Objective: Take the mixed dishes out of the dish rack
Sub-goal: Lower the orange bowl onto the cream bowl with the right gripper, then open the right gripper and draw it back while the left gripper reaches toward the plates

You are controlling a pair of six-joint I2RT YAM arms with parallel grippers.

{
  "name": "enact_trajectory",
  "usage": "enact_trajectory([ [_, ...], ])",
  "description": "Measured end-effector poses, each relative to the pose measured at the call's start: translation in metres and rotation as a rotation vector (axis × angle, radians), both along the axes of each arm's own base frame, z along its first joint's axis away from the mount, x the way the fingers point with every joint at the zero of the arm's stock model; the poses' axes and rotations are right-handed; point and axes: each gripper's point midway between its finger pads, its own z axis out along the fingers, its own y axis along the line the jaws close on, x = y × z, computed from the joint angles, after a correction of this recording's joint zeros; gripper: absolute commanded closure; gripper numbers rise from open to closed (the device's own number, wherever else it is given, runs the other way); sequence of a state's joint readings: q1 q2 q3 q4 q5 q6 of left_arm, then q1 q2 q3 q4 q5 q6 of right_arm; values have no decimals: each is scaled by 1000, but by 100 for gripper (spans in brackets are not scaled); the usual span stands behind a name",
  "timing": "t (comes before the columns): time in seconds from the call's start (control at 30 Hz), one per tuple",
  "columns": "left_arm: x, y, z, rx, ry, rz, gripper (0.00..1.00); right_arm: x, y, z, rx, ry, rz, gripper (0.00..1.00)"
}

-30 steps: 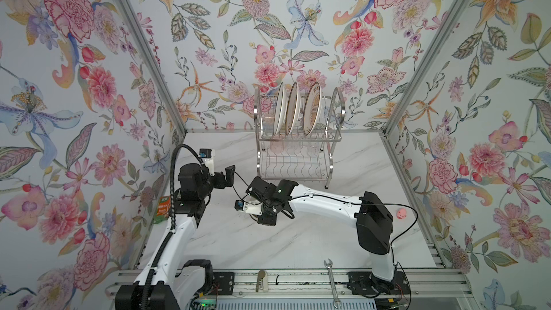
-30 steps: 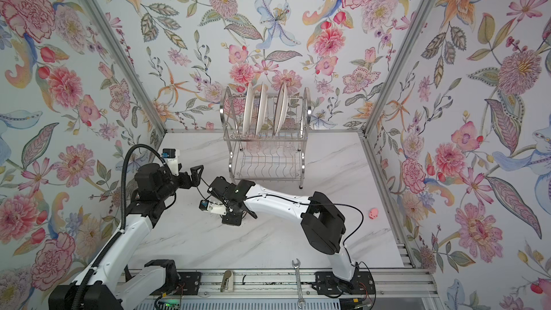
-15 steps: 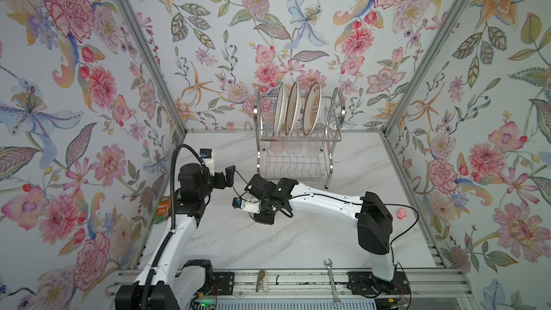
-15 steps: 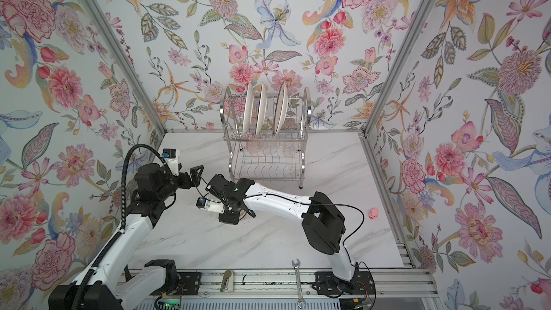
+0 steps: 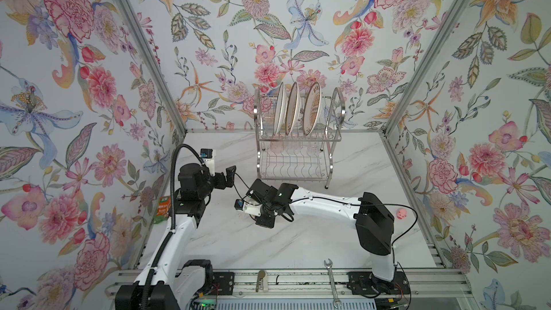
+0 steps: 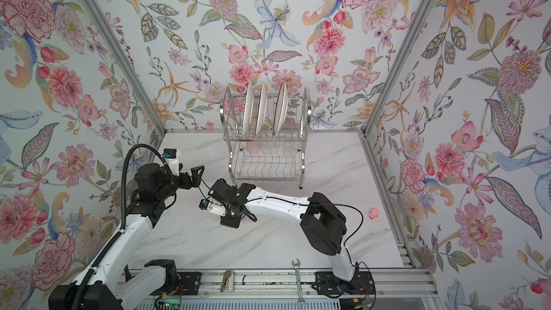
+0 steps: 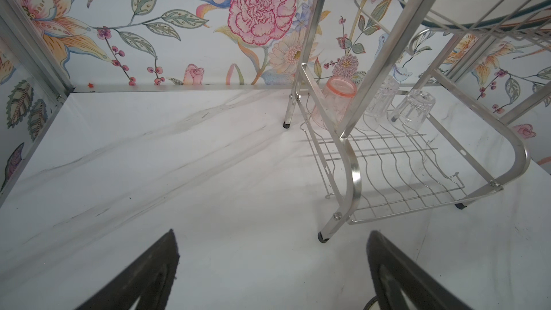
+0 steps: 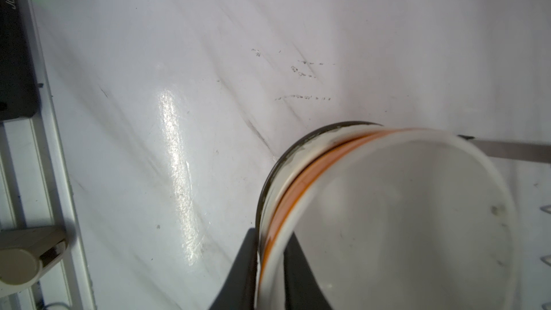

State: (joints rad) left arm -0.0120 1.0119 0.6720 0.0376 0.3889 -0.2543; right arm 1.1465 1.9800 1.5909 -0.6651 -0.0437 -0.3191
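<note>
While my right gripper (image 8: pixel 269 237) pinched a bowl (image 8: pixel 402 219) rim, left gripper (image 7: pixel 272 234) gaped empty; plates (image 5: pixel 293 108) and tumblers (image 7: pixel 337 99) waited in the rack (image 7: pixel 354 174), twelve o'clock.

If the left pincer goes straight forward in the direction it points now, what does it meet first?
Probably the dish rack: its nearest leg stands just ahead of the left pincer, inside the open span. Depth is unclear, so it might pass beside it over the table.

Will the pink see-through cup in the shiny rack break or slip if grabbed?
Probably fragile: the pink see-through cup looks like glass. Its smooth wall may slip. Standing upside down on the shiny steel wire rack, it could tip.
</note>
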Motion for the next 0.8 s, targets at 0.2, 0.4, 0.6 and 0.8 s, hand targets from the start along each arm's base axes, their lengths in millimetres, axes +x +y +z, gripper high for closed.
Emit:
enact_trajectory([
  [0.2,0,-1,0,-2,-1,-4,1,1,3,11,44,-19,-22,63],
  [0.4,-3,-4,7,-7,-20,-25,1,7,7,41,174,-49,-66,57],
  [0.6,-5,-11,55,-1,-150,-68,1,19,0,73,323,-101,-132,49],
  [0.8,-13,-18,123,19,-330,-118,1,33,-25,102,482,-251,-241,39],
])
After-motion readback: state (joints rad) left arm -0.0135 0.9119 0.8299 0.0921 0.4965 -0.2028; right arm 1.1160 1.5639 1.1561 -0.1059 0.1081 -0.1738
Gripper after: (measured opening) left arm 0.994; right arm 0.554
